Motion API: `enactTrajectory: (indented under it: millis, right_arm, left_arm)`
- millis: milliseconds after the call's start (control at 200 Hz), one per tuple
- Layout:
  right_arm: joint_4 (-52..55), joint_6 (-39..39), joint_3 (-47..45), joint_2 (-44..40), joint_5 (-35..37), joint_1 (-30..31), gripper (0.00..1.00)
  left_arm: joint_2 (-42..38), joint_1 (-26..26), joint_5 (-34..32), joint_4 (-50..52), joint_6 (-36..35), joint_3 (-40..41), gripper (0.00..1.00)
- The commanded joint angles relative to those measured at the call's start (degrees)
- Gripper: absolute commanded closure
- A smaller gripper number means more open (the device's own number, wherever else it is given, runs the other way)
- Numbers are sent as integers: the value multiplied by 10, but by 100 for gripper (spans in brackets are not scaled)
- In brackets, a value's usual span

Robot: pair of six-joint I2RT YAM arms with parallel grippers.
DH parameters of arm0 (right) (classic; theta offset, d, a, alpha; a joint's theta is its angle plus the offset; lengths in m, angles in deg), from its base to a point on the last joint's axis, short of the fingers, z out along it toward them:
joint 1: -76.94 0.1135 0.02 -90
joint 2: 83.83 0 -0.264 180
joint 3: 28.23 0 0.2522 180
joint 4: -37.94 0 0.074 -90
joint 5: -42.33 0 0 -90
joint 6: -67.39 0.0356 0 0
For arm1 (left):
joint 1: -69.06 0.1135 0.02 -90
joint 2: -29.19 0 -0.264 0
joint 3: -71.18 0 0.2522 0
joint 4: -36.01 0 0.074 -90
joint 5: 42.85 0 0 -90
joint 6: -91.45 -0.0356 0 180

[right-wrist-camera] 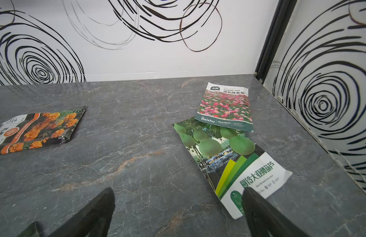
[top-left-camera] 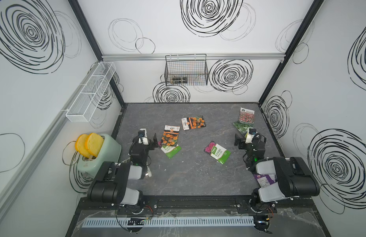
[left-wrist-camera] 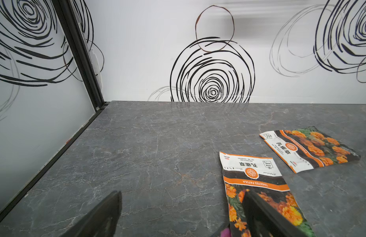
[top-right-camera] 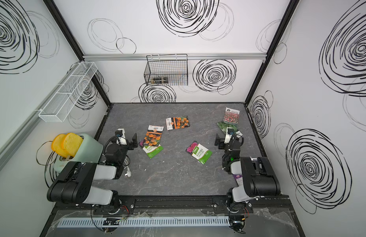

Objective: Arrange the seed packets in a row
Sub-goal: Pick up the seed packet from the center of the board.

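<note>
Orange packet [top-left-camera: 170, 137] probably overlaps green-white packet [top-left-camera: 172, 151] edge.

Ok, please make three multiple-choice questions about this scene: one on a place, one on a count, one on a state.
1. The flower-field packet lies: A) in the wire basket; B) overlapping the gourd packet; C) on the toaster.
2. Orange-flower packets in view: A) one; B) two; C) four.
3. The left claw and right claw are: A) open; B) shut; C) gripping packets.
Answers: B, its near edge covers the gourd packet's end; B, both top views show two; A, wide gaps between fingers.
</note>
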Motion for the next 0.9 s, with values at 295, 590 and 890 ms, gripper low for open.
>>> enactTrajectory:
  millis: [295, 590, 890]
  right_arm:
    - [-13, -5, 7, 2, -10, -3, 2]
    - [-14, -5, 7, 2, -9, -3, 2]
    - [191, -1, 103, -33, 3, 4, 2]
  left_arm:
    - [5, 2, 4, -33, -2, -9, 4]
    - [6, 1, 2, -30, -3, -10, 4]
    - [-8, -12, -39, -8, -2, -17, 4]
